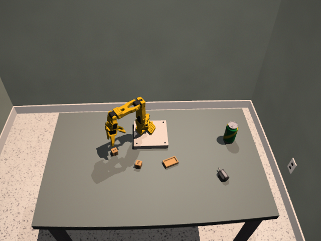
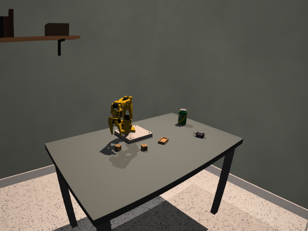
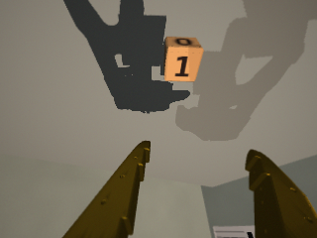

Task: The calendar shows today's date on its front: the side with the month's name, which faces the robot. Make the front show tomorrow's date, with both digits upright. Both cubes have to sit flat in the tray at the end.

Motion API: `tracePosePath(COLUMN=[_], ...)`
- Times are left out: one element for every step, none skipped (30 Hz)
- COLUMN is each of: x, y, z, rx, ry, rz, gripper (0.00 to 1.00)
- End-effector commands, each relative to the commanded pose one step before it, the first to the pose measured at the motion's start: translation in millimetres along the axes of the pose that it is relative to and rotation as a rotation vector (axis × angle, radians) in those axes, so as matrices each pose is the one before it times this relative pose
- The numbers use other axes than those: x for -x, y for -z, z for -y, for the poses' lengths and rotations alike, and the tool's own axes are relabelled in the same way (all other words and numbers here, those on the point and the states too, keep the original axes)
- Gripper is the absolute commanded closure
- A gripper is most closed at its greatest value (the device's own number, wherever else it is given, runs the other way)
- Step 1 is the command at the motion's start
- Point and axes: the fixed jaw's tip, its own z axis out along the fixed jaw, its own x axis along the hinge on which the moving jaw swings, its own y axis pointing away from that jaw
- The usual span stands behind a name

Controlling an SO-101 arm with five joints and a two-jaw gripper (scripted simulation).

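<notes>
My gripper (image 1: pixel 119 138) (image 2: pixel 116 134) (image 3: pixel 199 149) is open and empty, above the table. One wooden cube (image 1: pixel 114 151) (image 2: pixel 118 147) (image 3: pixel 182 64) sits on the table just beyond and below the fingers. In the wrist view it shows a large 1 and, on a narrower face, a 0. A second wooden cube (image 1: pixel 138 164) (image 2: pixel 144 147) sits on the table between the first cube and the tray, with what looks like a 2 on top. The small orange-brown tray (image 1: pixel 172 164) (image 2: pixel 163 140) is empty. The month's name cannot be made out.
The arm stands on a white base plate (image 1: pixel 158 137) (image 2: pixel 139 135) behind the tray and cubes. A green can (image 1: pixel 229 133) (image 2: pixel 182 117) stands at the far right. A small dark object with prongs (image 1: pixel 223 174) (image 2: pixel 199 134) lies to the right of the tray.
</notes>
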Motion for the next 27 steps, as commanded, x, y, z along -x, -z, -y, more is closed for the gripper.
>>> tracePosePath(x=[10.941,2.139,1.879,1.597,1.305,1.013,0.731,0.478,0.261,0.107,0.014,0.0,0.0,1.502,0.0,0.0,0.0,0.0,0.0,0.0,0.0,0.0,0.0,0.0,0.0,0.0,0.0], y=[-21.889,-4.13,-3.638,-3.107,-2.55,-1.986,-1.446,-0.94,-0.526,-0.203,-0.036,0.0,0.0,-5.945,0.0,0.0,0.0,0.0,0.0,0.0,0.0,0.0,0.0,0.0,0.0,0.0,0.0], z=[-3.3,-0.25,-0.22,-0.19,-0.15,-0.12,-0.09,-0.05,-0.03,-0.01,0.0,0.0,0.0,-0.2,0.0,0.0,0.0,0.0,0.0,0.0,0.0,0.0,0.0,0.0,0.0,0.0,0.0], rx=[0.01436,0.0027,0.00241,0.00203,0.00165,0.0013,0.00095,0.00063,0.00032,0.00016,0.0,0.0,0.0,0.00352,0.0,0.0,0.0,0.0,0.0,0.0,0.0,0.0,0.0,0.0,0.0,0.0,0.0], ry=[-0.00255,0.0,0.0,-0.00001,-0.00001,0.00002,0.00001,-0.00003,0.00001,0.0,0.0,0.0,0.0,0.00033,0.0,0.0,0.0,0.0,0.0,0.0,0.0,0.0,0.0,0.0,0.0,0.0,0.0], rz=[0.1154,0.02324,0.02048,0.01747,0.01429,0.01115,0.00807,0.00528,0.00292,0.00116,0.00019,0.0,0.0,0.02998,0.0,0.0,0.0,0.0,0.0,0.0,0.0,0.0,0.0,0.0,0.0,0.0,0.0], gripper=[0.65,0.65,0.65,0.65,0.65,0.65,0.65,0.65,0.65,0.65,0.65,0.65,0.65,0.65,0.65,0.65,0.65,0.65,0.65,0.65,0.65,0.65,0.65,0.65,0.65,0.65,0.65])
